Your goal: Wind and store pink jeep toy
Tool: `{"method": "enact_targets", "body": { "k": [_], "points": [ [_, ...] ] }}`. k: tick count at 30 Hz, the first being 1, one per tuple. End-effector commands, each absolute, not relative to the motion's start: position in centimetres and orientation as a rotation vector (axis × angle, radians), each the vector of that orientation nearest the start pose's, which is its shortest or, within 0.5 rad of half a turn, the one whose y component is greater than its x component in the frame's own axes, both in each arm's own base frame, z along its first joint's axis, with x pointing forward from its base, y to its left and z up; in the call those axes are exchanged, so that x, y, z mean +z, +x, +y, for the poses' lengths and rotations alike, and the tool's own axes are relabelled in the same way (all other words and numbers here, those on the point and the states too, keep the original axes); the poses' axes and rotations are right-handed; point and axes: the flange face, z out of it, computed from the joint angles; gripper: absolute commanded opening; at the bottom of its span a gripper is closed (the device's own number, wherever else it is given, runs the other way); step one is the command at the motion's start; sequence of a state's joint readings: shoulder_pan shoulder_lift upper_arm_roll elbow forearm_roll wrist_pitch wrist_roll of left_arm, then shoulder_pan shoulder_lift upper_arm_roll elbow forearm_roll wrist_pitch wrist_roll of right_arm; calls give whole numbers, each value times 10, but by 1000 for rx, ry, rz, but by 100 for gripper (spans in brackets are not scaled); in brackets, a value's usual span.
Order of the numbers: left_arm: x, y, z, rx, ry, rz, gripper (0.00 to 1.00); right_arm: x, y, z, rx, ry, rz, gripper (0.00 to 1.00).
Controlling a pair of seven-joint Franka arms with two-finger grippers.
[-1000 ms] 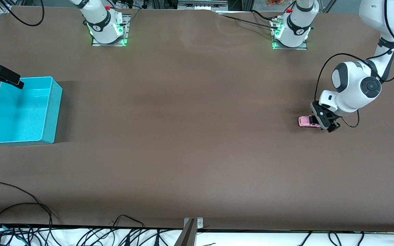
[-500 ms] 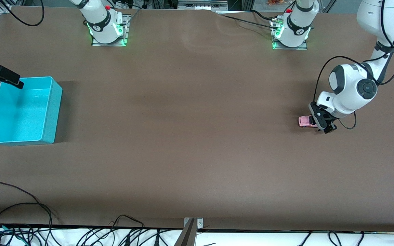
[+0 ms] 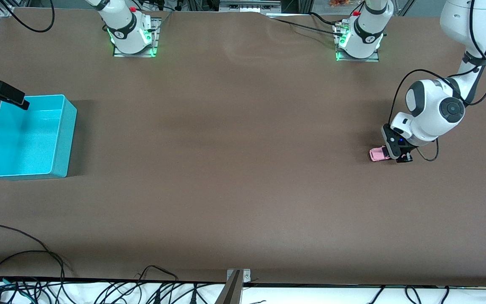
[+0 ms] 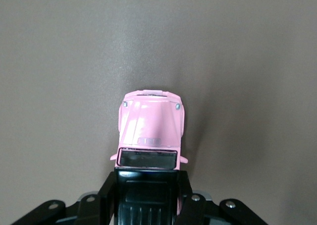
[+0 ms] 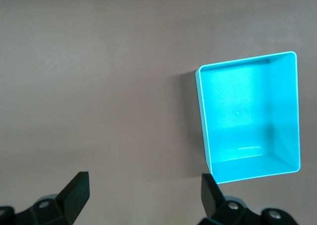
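The left gripper (image 3: 399,157) has its fingers clenched on the pink jeep toy (image 3: 379,154) near the tabletop's left-arm end. Keep its wheels pressed down while dragging it backward. The right gripper (image 5: 143,193), fingers released, waits by the turquoise bin (image 3: 63,126).

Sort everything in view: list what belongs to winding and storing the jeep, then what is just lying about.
Belongs to the job:
- pink jeep toy, on the table
- left gripper, shut on the jeep's black roof end
- turquoise bin, empty, at the right arm's end
- right gripper, open, waiting above beside the bin

Just lying about:
- loose cables along the table edge nearest the front camera
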State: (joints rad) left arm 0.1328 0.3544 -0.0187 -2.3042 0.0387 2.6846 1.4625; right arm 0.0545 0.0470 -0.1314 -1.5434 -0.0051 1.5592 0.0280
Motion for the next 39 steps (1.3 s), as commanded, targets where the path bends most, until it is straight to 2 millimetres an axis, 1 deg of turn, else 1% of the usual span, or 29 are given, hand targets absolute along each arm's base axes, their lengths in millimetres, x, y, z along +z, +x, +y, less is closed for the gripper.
{"method": "enact_targets", "body": {
  "k": [1, 5, 7, 13, 15, 20, 26, 29, 33, 39],
  "points": [
    [210, 536, 42, -46, -2235, 2123, 0, 618, 563, -43, 47, -3131, 156, 100],
    [212, 540, 29, -52, -2206, 2149, 0, 618, 563, -43, 50, -3131, 156, 100],
    [211, 539, 28, -50, -2213, 2145, 0, 618, 563, -43, 47, -3131, 156, 100],
    [201, 538, 13, -40, -2230, 2155, 0, 618, 563, -43, 50, -3131, 156, 100],
    [199, 537, 12, -37, -2242, 2147, 0, 618, 563, -43, 47, -3131, 156, 100],
    [182, 533, 12, -8, -2294, 2124, 0, 618, 563, -43, 47, -3131, 156, 100],
    [169, 529, 13, 17, -2307, 2134, 0, 618, 563, -43, 47, -3131, 156, 100],
    [167, 528, 14, 21, -2312, 2133, 0, 618, 563, -43, 47, -3131, 156, 100],
    [168, 530, 20, 7, -2312, 2117, 0, 618, 563, -43, 47, -3131, 156, 100],
    [168, 531, 23, 5, -2305, 2117, 0, 618, 563, -43, 47, -3131, 156, 100]
  ]
}}
